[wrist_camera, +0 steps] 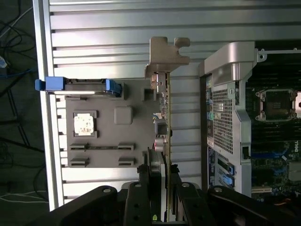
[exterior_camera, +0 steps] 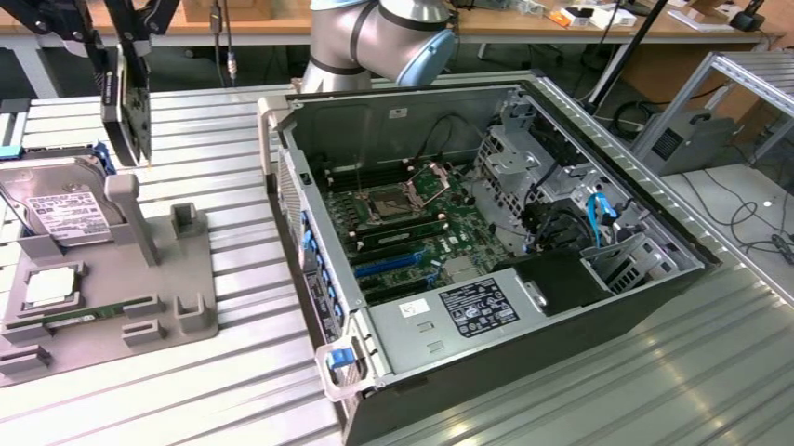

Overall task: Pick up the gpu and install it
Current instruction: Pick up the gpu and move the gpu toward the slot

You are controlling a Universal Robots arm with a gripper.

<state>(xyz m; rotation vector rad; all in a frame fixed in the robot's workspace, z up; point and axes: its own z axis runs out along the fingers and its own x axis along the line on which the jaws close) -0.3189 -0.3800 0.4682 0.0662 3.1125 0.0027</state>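
Silvery ribbed metal makes up the surface (exterior_camera: 559,390), and on it we see an open computer case (exterior_camera: 283,200) lying on its side, with the motherboard (exterior_camera: 410,223) and a labelled power supply (exterior_camera: 466,311) exposed. In the exterior view, at about nine o'clock from the case, sits a grey holder tray (exterior_camera: 149,279) carrying a hard drive (exterior_camera: 56,209) with a white label, a square processor chip (exterior_camera: 50,286) and a narrow memory stick (exterior_camera: 74,316). At roughly ten o'clock from the case, above the far end of that tray, the tool (wrist_camera: 160,183) grips the gpu (exterior_camera: 125,102). We see the card clamped on its two flat faces between the black fingers (wrist_camera: 140,188). It hangs upright from them, and the wrist view shows it edge-on, with the silvery bracket (wrist_camera: 167,54) at the end farthest from the tool. The card sits well apart from the motherboard slots, outside the case. The robot arm (exterior_camera: 372,37) rises at twelve o'clock behind the case.
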